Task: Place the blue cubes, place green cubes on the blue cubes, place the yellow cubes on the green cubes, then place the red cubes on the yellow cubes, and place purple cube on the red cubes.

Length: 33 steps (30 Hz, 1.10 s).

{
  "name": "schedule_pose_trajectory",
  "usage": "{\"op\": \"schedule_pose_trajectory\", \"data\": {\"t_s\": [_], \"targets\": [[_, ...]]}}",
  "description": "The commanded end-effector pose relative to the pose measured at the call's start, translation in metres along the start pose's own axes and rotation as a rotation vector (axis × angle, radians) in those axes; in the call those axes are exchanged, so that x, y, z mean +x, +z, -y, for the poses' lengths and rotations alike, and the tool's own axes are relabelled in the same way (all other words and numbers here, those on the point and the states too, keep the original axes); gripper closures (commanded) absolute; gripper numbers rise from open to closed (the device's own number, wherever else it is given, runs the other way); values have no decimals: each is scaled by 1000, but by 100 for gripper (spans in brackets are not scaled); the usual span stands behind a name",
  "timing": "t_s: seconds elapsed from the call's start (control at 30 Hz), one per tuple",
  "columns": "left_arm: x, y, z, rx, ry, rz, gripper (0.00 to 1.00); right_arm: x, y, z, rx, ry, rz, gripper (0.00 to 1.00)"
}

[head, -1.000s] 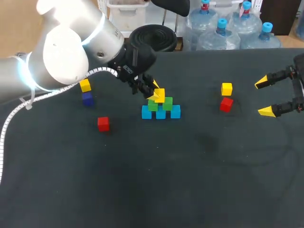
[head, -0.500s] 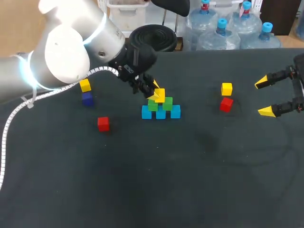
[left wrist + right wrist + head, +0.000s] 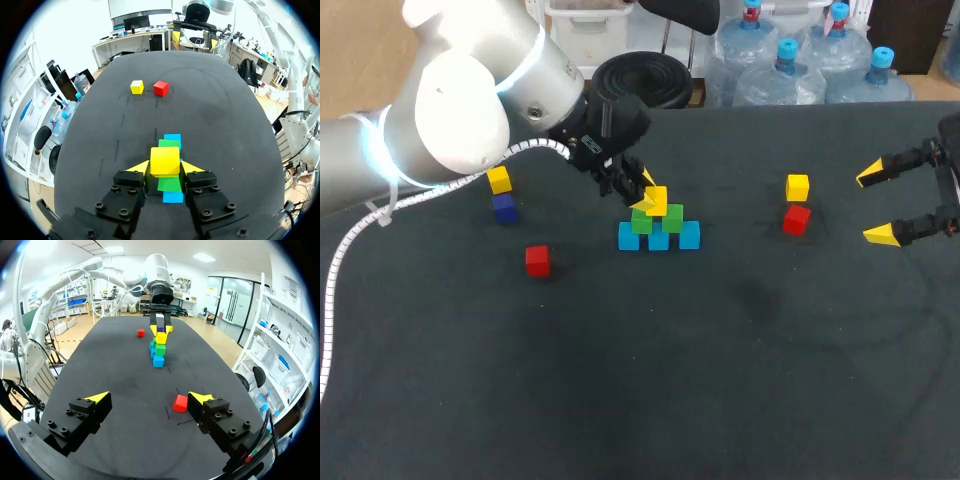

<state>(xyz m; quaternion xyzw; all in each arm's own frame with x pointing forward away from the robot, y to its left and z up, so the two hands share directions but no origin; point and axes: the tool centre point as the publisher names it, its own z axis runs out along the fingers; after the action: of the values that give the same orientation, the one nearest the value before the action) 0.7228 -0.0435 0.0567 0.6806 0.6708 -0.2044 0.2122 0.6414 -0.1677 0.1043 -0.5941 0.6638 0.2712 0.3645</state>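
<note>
Nothing shifted, left claw [image 3: 165,169] gripping yellow cube [image 3: 165,159] over 2 green cubes [image 3: 672,218], right claw [image 3: 149,398] spread apart

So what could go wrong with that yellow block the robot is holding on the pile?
The left gripper is shut on the yellow cube right over the two green cubes. If it lets go off-centre, the cube might tip and fall. Its fingers also seem to be just above the green cubes, so pulling away could nudge them off the blue cubes.
</note>
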Motion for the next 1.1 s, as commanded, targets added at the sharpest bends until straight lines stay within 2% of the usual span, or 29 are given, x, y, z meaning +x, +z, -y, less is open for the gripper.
{"op": "schedule_pose_trajectory", "data": {"t_s": [0.03,0.4,0.53,0.77,1.1], "targets": [[-1,1,-3,6,0,-4,98,0,1,0,0,-1,1,0],[0,2,-3,7,-1,-1,98,0,1,0,0,-1,1,0],[0,2,-2,6,-4,-2,96,0,1,0,0,-1,1,0],[1,2,-2,6,-4,-4,79,0,1,0,0,-1,1,0],[0,2,-3,8,-5,-6,63,0,1,0,0,-1,1,0]]}}
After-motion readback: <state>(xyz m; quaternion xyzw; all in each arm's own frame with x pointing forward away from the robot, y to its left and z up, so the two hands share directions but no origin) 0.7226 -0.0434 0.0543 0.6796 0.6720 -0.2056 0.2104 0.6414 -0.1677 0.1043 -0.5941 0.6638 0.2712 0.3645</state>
